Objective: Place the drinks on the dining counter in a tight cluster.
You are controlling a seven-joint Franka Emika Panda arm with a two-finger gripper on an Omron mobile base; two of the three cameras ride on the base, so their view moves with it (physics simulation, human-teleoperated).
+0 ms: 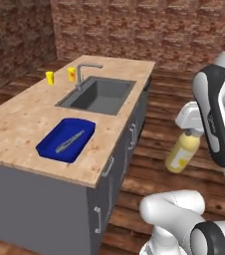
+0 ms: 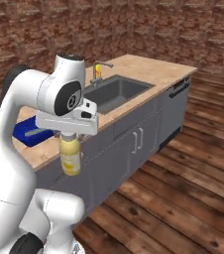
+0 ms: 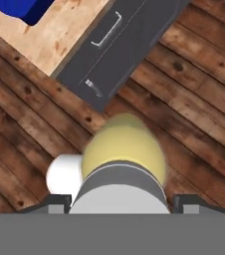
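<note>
Left base view: the yellow bottle (image 1: 182, 153) hangs off the arm over the wood floor (image 1: 174, 124), beside the table (image 1: 30, 127) but not above it. The gripper (image 1: 190, 130) has it by the top end, fingers shut around the neck area; the grey cap shows just below the hand. On the table sit a blue tray (image 1: 69, 125) with a grey utensil (image 1: 69, 141) in it, the sink (image 1: 97, 95) with its faucet (image 1: 83, 73), and two small yellow cups (image 1: 50, 76) at the far side. No bottle stands on the table top here, but by the look of it two yellow drinks already stand close together; this bottle is not yet set down, and the other two drinks are the yellow cups by the faucet.

Right base view: the same bottle hangs nearly upright below the gripper (image 2: 69, 137), in front of the grey cabinet doors (image 2: 134, 141), below the table's edge. It looks stout and rounded, pale yellow, lighter toward the top, with a deeper yellow patch low on its side.

Hand view: looking down along the bottle, its rounded yellow body is blurred and close, with the floor planks and a cabinet door under it. A table corner and a bit of the tray sit at the upper left. The fingers' exact gap is hard to tell here.
</note>
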